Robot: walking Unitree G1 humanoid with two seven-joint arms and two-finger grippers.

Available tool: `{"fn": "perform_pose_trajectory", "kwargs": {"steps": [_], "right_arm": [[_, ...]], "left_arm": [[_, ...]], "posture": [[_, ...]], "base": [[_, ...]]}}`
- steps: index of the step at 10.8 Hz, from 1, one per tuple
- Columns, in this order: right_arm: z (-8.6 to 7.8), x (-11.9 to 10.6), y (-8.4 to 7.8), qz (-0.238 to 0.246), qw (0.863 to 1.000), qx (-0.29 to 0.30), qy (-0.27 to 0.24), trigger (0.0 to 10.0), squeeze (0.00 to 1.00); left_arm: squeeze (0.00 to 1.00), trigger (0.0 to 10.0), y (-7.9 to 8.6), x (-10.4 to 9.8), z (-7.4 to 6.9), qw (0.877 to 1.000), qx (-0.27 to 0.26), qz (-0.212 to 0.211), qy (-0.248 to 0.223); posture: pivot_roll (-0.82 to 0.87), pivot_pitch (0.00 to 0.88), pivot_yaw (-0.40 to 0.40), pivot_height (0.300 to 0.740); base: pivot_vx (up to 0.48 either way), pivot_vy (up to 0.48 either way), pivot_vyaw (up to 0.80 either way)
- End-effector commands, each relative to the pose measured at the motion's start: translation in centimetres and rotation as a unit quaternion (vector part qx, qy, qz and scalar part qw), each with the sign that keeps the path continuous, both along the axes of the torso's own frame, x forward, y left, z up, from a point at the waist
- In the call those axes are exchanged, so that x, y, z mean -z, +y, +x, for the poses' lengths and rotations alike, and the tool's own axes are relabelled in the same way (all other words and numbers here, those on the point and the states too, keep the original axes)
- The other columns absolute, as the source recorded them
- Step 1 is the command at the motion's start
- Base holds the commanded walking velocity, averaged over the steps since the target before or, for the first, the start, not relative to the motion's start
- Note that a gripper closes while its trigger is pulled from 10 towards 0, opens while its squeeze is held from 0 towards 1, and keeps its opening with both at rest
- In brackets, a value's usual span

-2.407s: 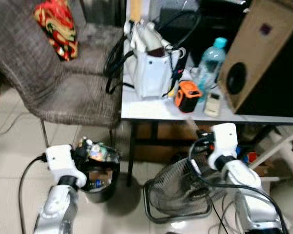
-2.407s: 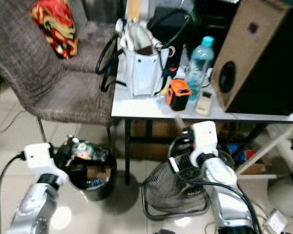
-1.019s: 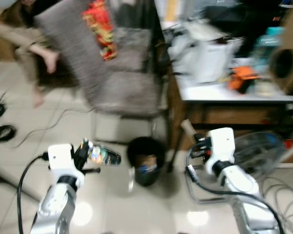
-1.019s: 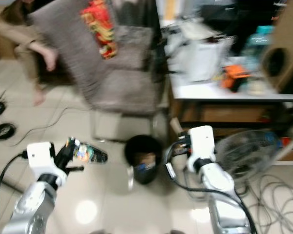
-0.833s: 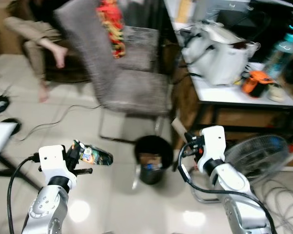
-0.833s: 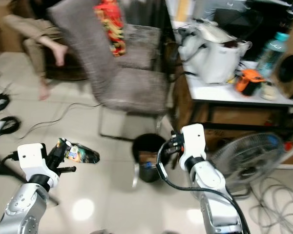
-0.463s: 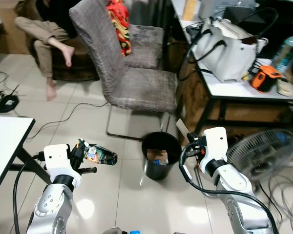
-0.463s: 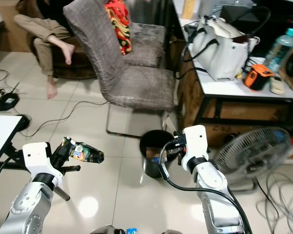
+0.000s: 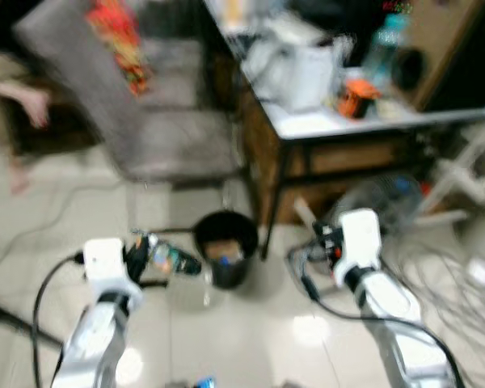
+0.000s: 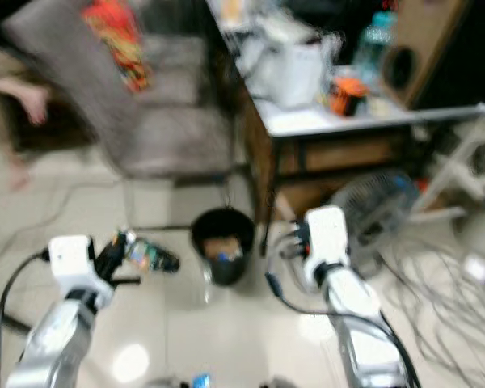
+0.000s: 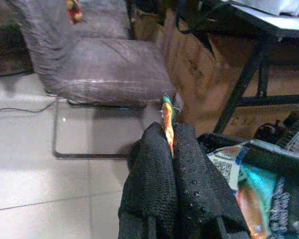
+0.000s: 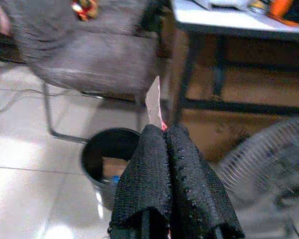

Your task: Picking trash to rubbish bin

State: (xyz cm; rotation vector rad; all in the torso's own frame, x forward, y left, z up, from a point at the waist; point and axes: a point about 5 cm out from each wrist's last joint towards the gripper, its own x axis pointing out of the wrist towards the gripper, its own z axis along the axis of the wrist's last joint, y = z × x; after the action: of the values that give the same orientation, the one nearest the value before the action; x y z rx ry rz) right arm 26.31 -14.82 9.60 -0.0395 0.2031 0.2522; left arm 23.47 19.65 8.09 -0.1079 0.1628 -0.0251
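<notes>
A round black rubbish bin point(image 9: 225, 242) stands on the tiled floor by the table leg, with cardboard and scraps inside; it also appears in the right wrist view point(image 12: 107, 149). My left gripper point(image 9: 142, 252) is shut on a crumpled colourful snack wrapper point(image 9: 168, 260), held a little left of the bin's rim. In the left wrist view the fingers point(image 11: 154, 149) pinch the wrapper's thin orange-green edge point(image 11: 167, 119). My right gripper point(image 9: 322, 236) is to the right of the bin, shut on a pale strip of cardboard point(image 12: 153, 102) that sticks up from its fingers point(image 12: 182, 154).
A grey fabric chair point(image 9: 145, 121) stands behind the bin. The white table point(image 9: 331, 121) carries a white bag, an orange tool, a bottle and a speaker. A floor fan point(image 10: 372, 206) and loose cables point(image 10: 436, 275) lie right. A person's foot point(image 9: 28, 101) is at far left.
The whole picture has shifted and blurred, so the camera moved. The bin now appears closer to my left gripper. Both grippers still hold their pieces.
</notes>
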Motion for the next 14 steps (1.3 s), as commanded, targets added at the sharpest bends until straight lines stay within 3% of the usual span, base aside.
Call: {"fn": "perform_pose_trajectory", "kwargs": {"steps": [1,14], "right_arm": [[0.14,-0.38,0.25,0.002,1.000,-0.006,-0.009,10.0,0.00],[-0.06,-0.17,0.53,0.005,1.000,-0.012,-0.003,10.0,0.00]], "left_arm": [[0.00,10.0,0.22,0.12,-0.06,1.000,-0.001,0.003,0.003],[0.00,10.0,0.14,0.12,0.01,1.000,0.003,-0.002,0.005]], "posture": [[-0.07,0.103,-0.021,0.740],[-0.08,0.113,-0.018,0.740]], "base": [[0.000,0.000,0.00],[0.380,0.000,0.00]]}}
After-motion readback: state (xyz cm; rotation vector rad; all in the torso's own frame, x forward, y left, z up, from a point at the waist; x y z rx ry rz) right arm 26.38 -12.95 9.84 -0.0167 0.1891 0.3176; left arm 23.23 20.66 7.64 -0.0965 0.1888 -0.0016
